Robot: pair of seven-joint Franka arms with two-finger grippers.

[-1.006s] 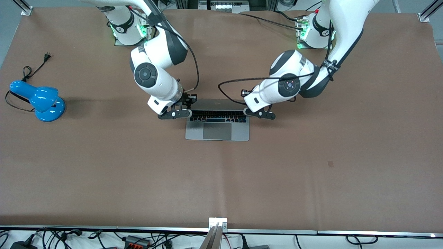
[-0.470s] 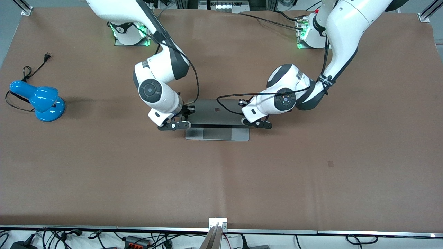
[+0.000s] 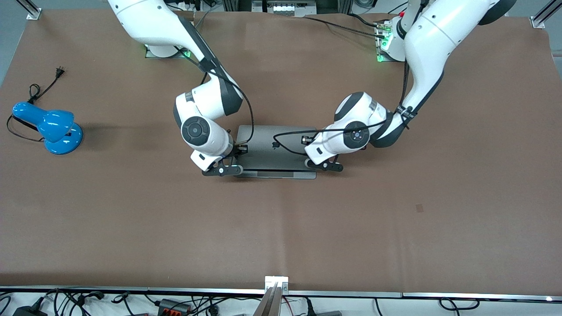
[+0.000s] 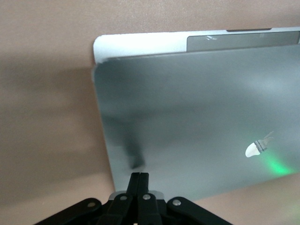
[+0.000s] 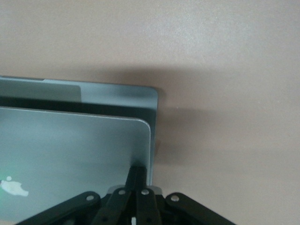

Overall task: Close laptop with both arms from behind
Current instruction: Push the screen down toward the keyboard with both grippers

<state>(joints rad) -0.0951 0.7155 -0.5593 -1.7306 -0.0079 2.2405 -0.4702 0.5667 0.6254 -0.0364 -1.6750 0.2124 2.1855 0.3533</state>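
Note:
The space-grey laptop (image 3: 263, 151) lies at mid-table, its lid with the black apple logo folded down almost flat. Only a thin strip of its base shows at the edge nearer the front camera. My left gripper (image 3: 324, 165) is shut, its tips pressed on the lid's corner toward the left arm's end. In the left wrist view the shut gripper (image 4: 139, 176) touches the lid (image 4: 197, 122). My right gripper (image 3: 224, 170) is shut on nothing and presses the lid's other corner. In the right wrist view the gripper (image 5: 137, 171) rests at the edge of the lid (image 5: 70, 150).
A blue desk lamp (image 3: 48, 127) with a black cord and plug stands near the right arm's end of the brown table (image 3: 281, 228). The left arm's black cable (image 3: 285, 136) loops over the lid. Cables hang along the table's front edge.
Both grippers moved toward the front camera and down, pushing the lid from upright to nearly flat. The keyboard and most of the trackpad are now covered.

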